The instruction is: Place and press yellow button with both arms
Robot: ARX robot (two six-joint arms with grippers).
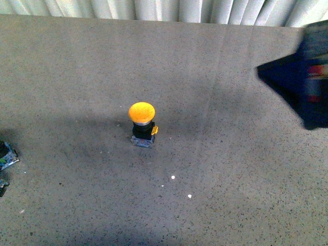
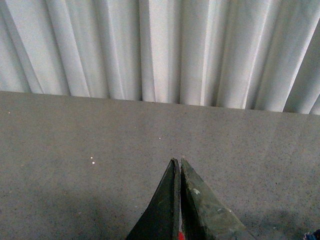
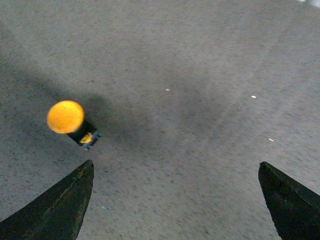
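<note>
Claws of both arms are shown in the wrist views. On the left claw (image 2: 176,161) the two flat fingers are pressed together, with only a hairline slit between them, and nothing is held. They are pointed across the bare grey table (image 2: 75,150) toward a white pleated curtain (image 2: 150,50). On the right claw (image 3: 175,162) the fingers are spread wide apart and nothing is gripped between them. The yellow button (image 3: 70,120) is seen just beyond one finger of that claw, not touched by it and off to the side of the gap.

From the front, the yellow button (image 1: 142,123) is seen standing upright near the middle of the table (image 1: 230,164), domed cap on top, black body below, and a small yellow tab at the base. The right arm (image 1: 307,77) is seen blurred at the right edge, well apart from the button. Two white specks (image 1: 172,177) are scattered on the table nearer the camera. A small dark thing (image 1: 6,154) is cut off by the left edge and cannot be made out.
</note>
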